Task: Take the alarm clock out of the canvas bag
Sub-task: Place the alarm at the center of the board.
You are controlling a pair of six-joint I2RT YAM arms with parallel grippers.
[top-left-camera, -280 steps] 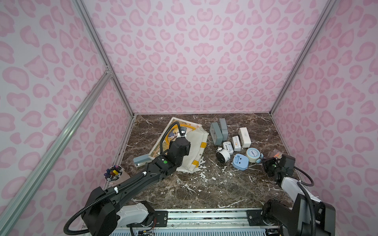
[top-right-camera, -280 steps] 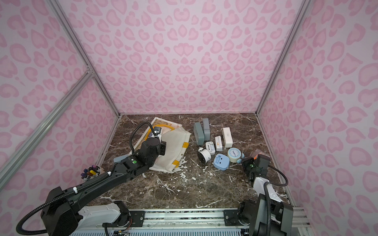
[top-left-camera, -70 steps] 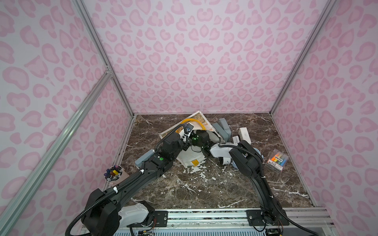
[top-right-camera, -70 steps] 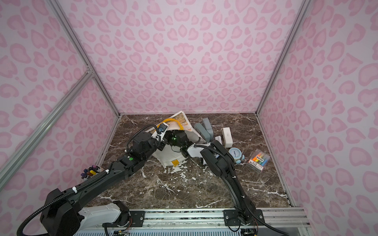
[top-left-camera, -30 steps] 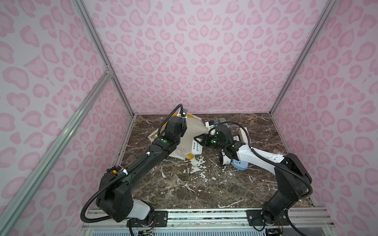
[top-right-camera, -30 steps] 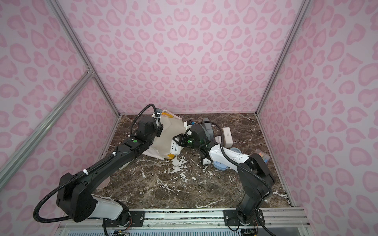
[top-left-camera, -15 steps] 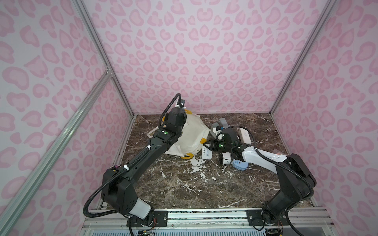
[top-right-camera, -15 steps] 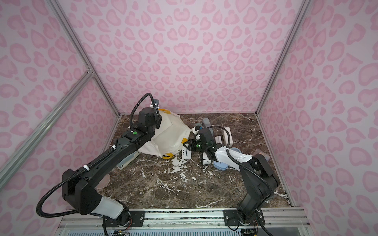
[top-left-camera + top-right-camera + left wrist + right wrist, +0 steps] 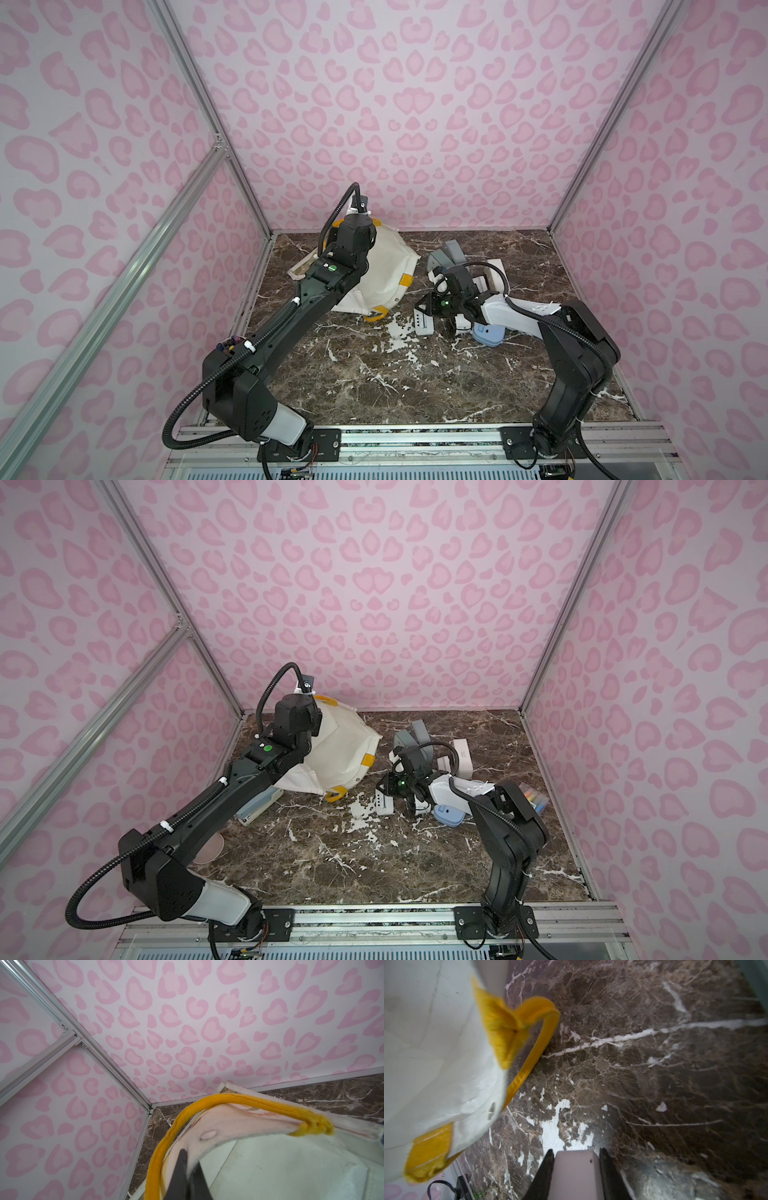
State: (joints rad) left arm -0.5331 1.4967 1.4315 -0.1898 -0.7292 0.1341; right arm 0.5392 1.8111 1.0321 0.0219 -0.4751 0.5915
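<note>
One bag at the back left of the table, rim held up, mouth toward the right arm. Two yellow handles: one arching beside the pinched rim, one down at the marble. Left gripper closed tight on the bag's rim. Right gripper clamped on one white clock, outside the bag, just beside its mouth, low over the table; touching it or not, cannot tell. Around the right arm: two grey blocks, two white boxes, one blue clock, one round clock, partly hidden.
</note>
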